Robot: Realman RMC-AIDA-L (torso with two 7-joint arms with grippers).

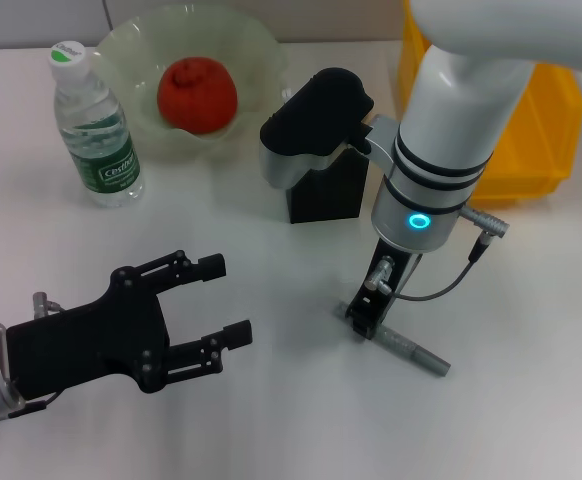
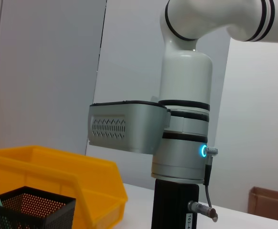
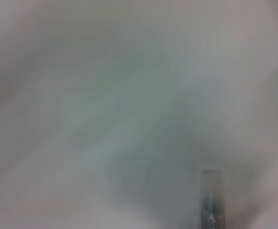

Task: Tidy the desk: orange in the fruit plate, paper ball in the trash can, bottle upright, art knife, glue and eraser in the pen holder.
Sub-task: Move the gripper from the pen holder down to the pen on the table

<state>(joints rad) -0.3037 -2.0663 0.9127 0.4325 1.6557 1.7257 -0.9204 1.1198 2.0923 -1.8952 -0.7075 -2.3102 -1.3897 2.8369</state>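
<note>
- Left gripper (image 1: pixel 219 300) hangs low over the near table, fingers spread wide, holding nothing.
- Right gripper (image 1: pixel 366 312) sits down on the grey knife (image 1: pixel 411 350); its grip I cannot tell — an end-on pinch could let the knife swing or slip.
- Behind stands the pen holder (image 1: pixel 323 195) — a tilted knife may catch its rim.

The orange (image 1: pixel 197 94) was red-orange in a pale green translucent fruit plate (image 1: pixel 254 45). The bottle (image 1: pixel 96 127) was clear with a green label and green-topped white cap. The trash can (image 1: pixel 541 140) was bright yellow, the pen holder (image 1: pixel 325 192) black mesh, the table (image 1: pixel 271 420) white.
</note>
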